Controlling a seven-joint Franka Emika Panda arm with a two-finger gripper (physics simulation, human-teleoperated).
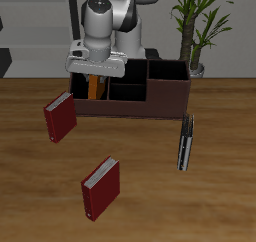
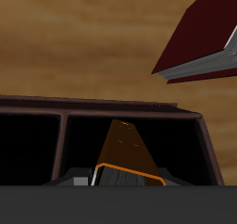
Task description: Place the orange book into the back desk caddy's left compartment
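The orange book (image 1: 95,87) hangs upright between the fingers of my gripper (image 1: 94,82), which is shut on it. The book's lower part is inside the left compartment (image 1: 88,98), the large end cell of the back desk caddy (image 1: 140,104), a long dark maroon-brown box. In the wrist view the orange book (image 2: 124,143) reaches down into that dark cell, inside the caddy's rim (image 2: 102,106). I cannot tell whether the book touches the cell's floor.
A dark red book (image 1: 60,116) stands just beside the caddy's end and also shows in the wrist view (image 2: 202,38). Another dark red book (image 1: 101,186) lies nearer the table's front edge. A thin black book (image 1: 184,141) lies by the caddy's other end. A potted plant (image 1: 197,31) stands behind.
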